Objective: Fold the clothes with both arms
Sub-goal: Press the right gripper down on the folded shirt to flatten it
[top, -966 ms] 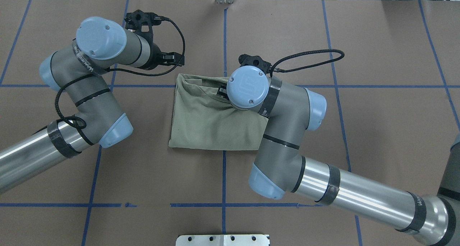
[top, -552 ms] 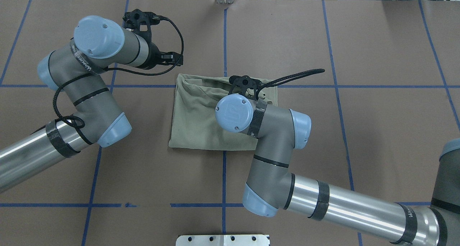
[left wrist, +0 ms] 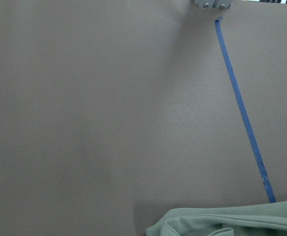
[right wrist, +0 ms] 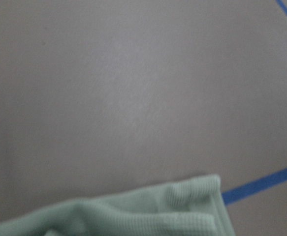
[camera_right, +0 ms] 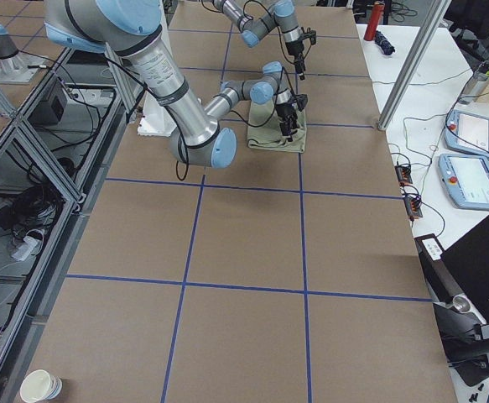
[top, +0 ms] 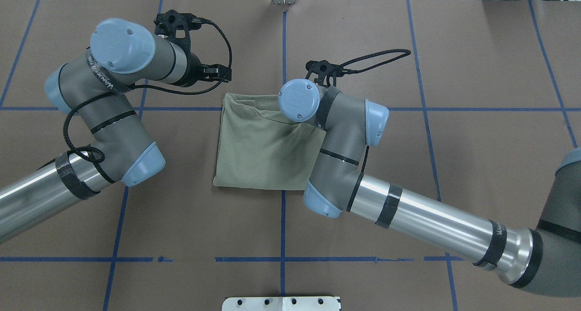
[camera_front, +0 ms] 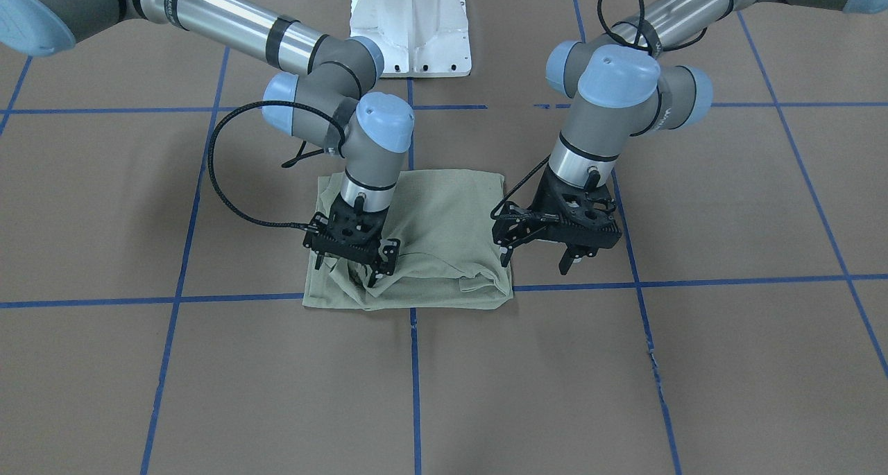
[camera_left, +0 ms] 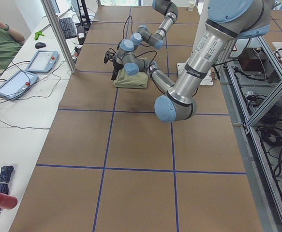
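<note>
From the front, the folded shirt (camera_front: 437, 211) is seen on the table (camera_front: 208, 364), the left gripper (camera_front: 535, 260) spread beside it, the right gripper (camera_front: 348, 267) apparently pressed into its bunched edge, grip not discernible. Overhead, it is partly hidden by the right arm (top: 345, 134).

In the front view the right gripper (camera_front: 348, 270) stands with jaws apart, but its fingertips (camera_front: 375, 274) sink into a bunched crease of the shirt (camera_front: 444, 211), so whether cloth lies between them cannot be told. From overhead this gripper is hidden under its own wrist, and the right arm (top: 345, 138) covers the shirt's edge beneath it. The left gripper (camera_front: 534, 261) shows there only in part, past the wrist of the left arm (top: 113, 116). The left wrist view cuts the shirt off at its bottom edge. The right wrist view is blurred and catches only a corner. In both side views the grippers are too small to read.
</note>
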